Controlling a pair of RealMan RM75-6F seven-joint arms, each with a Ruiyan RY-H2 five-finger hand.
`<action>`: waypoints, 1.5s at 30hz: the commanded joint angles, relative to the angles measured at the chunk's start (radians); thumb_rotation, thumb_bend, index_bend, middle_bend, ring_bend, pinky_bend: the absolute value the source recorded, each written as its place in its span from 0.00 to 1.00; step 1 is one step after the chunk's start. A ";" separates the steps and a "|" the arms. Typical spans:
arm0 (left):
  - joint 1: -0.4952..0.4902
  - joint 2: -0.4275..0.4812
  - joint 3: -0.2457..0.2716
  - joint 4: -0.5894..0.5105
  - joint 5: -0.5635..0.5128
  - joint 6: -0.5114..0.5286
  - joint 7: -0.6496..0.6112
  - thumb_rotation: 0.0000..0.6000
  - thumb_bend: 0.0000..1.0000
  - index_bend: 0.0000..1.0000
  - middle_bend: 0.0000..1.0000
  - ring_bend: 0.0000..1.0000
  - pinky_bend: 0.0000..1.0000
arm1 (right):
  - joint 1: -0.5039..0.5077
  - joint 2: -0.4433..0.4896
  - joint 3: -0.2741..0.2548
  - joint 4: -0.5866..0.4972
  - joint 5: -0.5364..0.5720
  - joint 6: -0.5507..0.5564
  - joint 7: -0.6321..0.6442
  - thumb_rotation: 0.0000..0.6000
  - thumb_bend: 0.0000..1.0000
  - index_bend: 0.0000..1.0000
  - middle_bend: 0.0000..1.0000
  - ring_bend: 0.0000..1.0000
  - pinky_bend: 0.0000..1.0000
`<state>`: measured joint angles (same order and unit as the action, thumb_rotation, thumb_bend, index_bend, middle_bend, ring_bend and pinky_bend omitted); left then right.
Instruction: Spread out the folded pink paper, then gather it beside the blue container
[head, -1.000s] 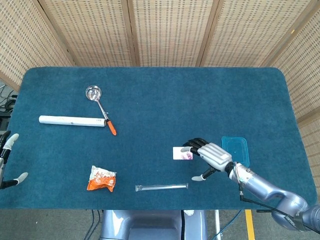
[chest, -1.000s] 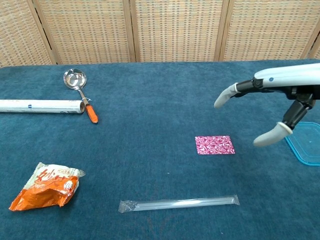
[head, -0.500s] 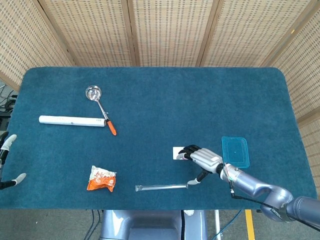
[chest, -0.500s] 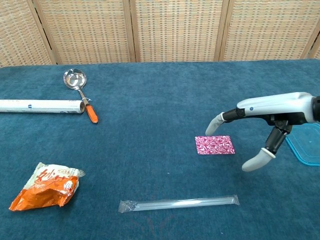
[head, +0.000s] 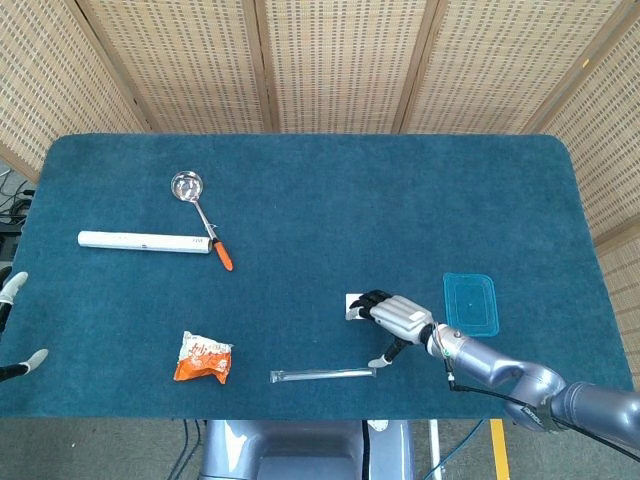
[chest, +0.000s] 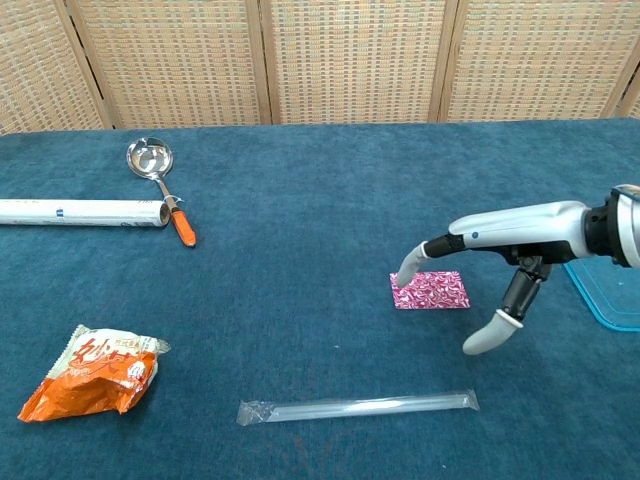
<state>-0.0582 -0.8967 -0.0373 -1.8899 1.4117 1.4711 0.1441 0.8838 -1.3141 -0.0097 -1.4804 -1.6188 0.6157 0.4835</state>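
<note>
Fingers (chest: 412, 262) of the right hand (chest: 505, 250) reach down over the far left corner of the folded pink paper (chest: 430, 290), spread wide; we cannot tell whether the tips touch it. Its thumb (chest: 483, 338) hangs apart on the near side, gripping nothing. From the head view we note the same right hand (head: 398, 317) covering most of the paper (head: 353, 306), only the left edge showing.

We log the paper lying flat and still folded on the blue tablecloth (chest: 300, 250), left of the blue container (chest: 607, 292), near it but apart. A clear plastic-wrapped straw (chest: 357, 408) lies nearer us than the paper. Well left of the paper: an orange snack packet (chest: 92, 372), a white roll (chest: 82, 212), a steel ladle with an orange handle tip (chest: 160, 185).

Left hand (head: 12, 330) shows only at the head view's left edge, off the table, fingertips apart, holding nothing.
</note>
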 joint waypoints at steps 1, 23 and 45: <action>0.001 0.001 0.000 0.003 -0.002 0.001 -0.002 1.00 0.03 0.00 0.00 0.00 0.00 | 0.008 -0.014 -0.002 0.015 0.003 -0.002 -0.017 1.00 0.20 0.19 0.14 0.00 0.00; 0.008 0.002 0.003 0.006 -0.006 0.005 -0.003 1.00 0.03 0.00 0.00 0.00 0.00 | -0.007 -0.118 -0.033 0.171 -0.014 0.096 -0.212 1.00 0.20 0.19 0.14 0.00 0.00; 0.010 -0.001 0.002 0.001 -0.009 0.007 0.007 1.00 0.03 0.00 0.00 0.00 0.00 | -0.011 -0.149 -0.072 0.256 -0.024 0.120 -0.218 1.00 0.20 0.21 0.14 0.00 0.00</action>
<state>-0.0479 -0.8973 -0.0350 -1.8887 1.4029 1.4785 0.1516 0.8733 -1.4628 -0.0813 -1.2250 -1.6431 0.7356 0.2658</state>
